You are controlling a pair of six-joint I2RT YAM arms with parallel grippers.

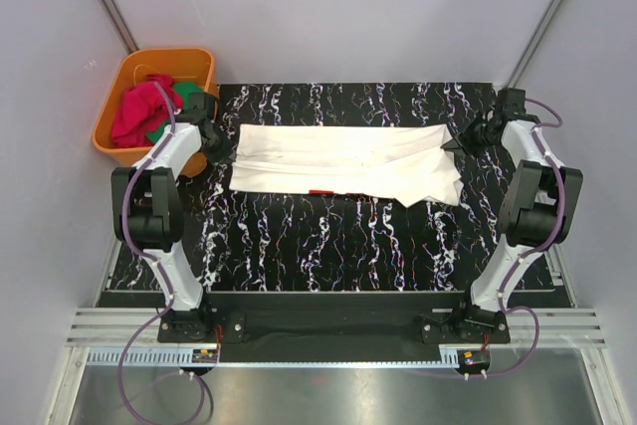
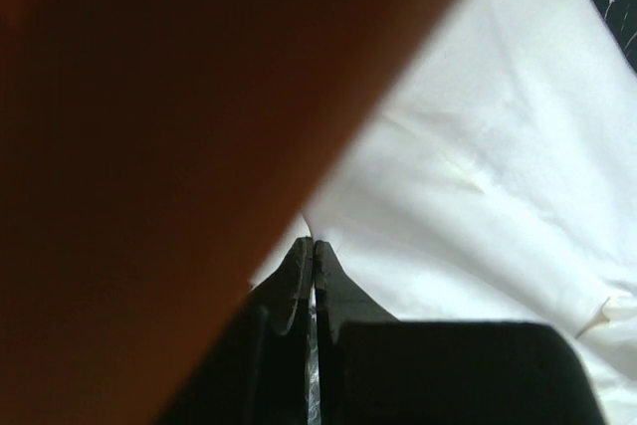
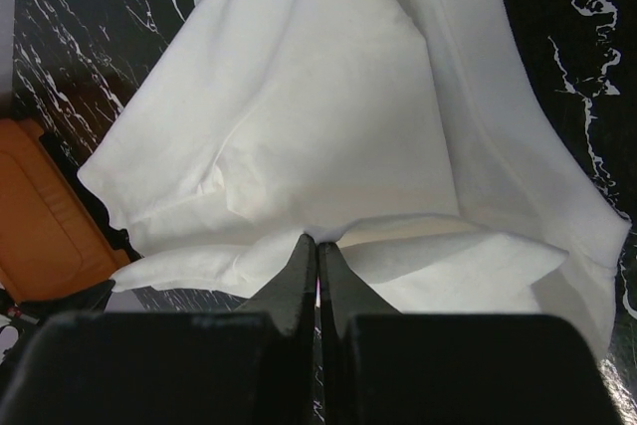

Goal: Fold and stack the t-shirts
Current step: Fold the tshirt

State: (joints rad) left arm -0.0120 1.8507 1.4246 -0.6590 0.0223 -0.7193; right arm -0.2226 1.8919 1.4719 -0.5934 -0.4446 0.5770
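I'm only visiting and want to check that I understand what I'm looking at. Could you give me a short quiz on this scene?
1. True or false: the white t-shirt lies inside the orange tub.
2. What do the left gripper and the right gripper each pinch? A) the tub's rim B) an edge of the white t-shirt C) nothing at all
3. Fill the gap: the red cloth sits in the ____.

Key
1. False: it lies spread on the black marbled table.
2. B: both are shut on it, one at each end.
3. orange tub
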